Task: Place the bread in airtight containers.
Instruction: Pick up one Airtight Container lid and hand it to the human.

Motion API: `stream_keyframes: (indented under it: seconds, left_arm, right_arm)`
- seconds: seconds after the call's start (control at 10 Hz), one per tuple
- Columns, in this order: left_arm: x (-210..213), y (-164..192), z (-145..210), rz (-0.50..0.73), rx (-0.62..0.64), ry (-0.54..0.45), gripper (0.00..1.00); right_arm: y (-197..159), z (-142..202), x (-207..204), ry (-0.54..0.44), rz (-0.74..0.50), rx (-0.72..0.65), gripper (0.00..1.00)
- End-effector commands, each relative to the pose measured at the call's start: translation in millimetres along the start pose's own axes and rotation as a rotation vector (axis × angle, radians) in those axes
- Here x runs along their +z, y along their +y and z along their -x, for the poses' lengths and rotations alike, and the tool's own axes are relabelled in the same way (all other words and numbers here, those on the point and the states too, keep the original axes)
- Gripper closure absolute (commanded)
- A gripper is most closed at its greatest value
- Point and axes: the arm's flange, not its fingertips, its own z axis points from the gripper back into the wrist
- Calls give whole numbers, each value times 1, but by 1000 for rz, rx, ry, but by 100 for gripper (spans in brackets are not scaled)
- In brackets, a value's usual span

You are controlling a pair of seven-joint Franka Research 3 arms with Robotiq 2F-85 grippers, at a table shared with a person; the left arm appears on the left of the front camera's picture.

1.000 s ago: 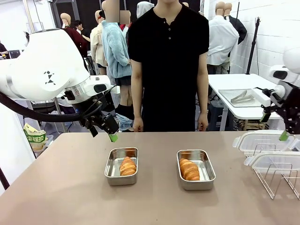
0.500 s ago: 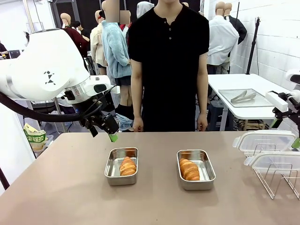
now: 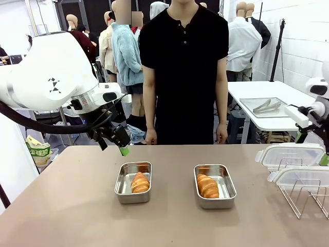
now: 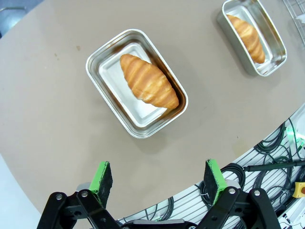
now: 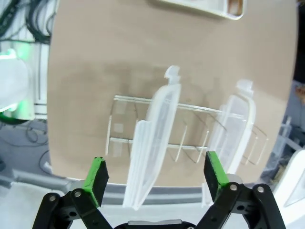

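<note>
Two steel airtight containers sit open mid-table. The left container [image 3: 133,182] holds one croissant of the bread [image 3: 140,182], and the right container [image 3: 215,186] holds the other [image 3: 207,186]. My left gripper [image 3: 114,146] hovers open above the far left of the left container; its wrist view looks down on that container [image 4: 102,55] and its bread [image 4: 148,81], with the other container [image 4: 276,45] at the top right. My right gripper [image 5: 153,171] is open and empty above two clear lids [image 5: 155,138] standing in a wire rack [image 5: 119,140].
The lids [image 3: 290,154] and rack [image 3: 303,198] stand at the table's right edge. A person in a black shirt [image 3: 185,67] stands at the far side, hands down. A white table behind carries a metal tray [image 3: 252,110] with tongs.
My right arm has drawn back to the right, towards the picture's edge. The left arm, containers and bread have not moved.
</note>
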Motion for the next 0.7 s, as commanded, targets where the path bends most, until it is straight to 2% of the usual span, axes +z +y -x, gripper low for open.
stream_keyframes:
  seconds: [0.0,0.6]
  left_arm:
    - [0,1,-1,2,1,-1,0]
    - [0,1,-1,2,1,-1,0]
  right_arm:
    - [0,-5,-11,66,-81,-11,0]
    - [-13,8,-38,16,-141,-29,0]
